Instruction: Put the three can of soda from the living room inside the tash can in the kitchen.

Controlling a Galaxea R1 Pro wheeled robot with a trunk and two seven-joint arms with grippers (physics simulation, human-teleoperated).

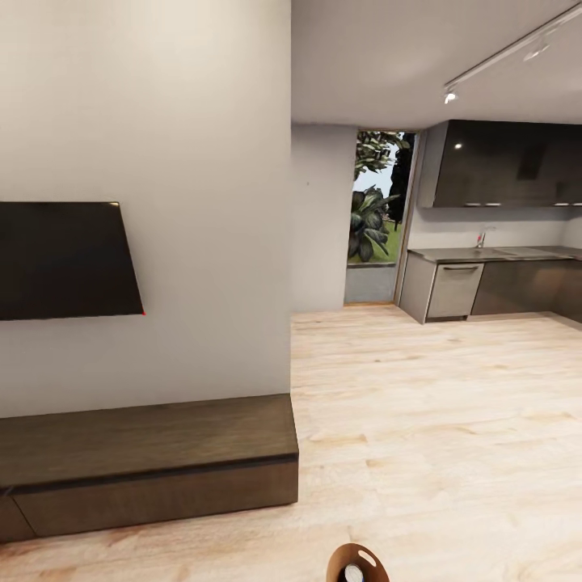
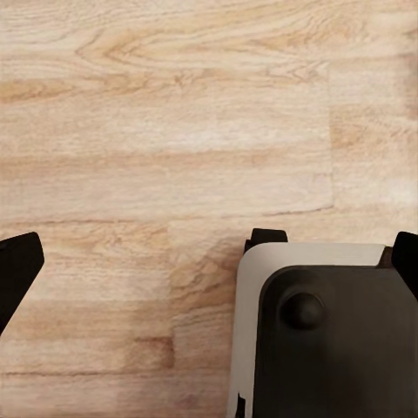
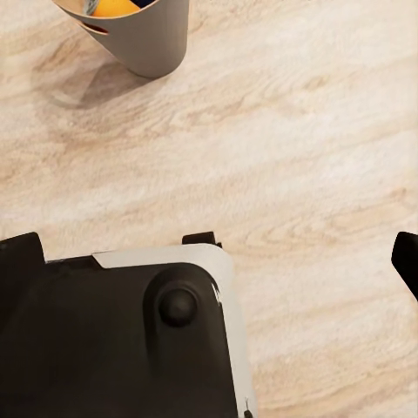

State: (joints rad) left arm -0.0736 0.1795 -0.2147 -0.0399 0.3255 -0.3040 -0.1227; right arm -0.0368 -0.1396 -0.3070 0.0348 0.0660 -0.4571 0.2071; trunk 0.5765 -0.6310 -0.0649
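Note:
The tash can shows at the bottom edge of the head view, its tan-brown inside facing up, with the silver top of a can of soda inside it. In the right wrist view the grey tash can stands on the wood floor, and an orange can of soda lies inside it. My right gripper is open and holds nothing, a stretch of floor away from the bin. My left gripper is also open, over bare floor. The kitchen lies ahead at the right.
A wall with a dark TV and a low brown cabinet stands close on the left. The light wood floor runs to the kitchen counter and a glass door. My own base shows below both wrists.

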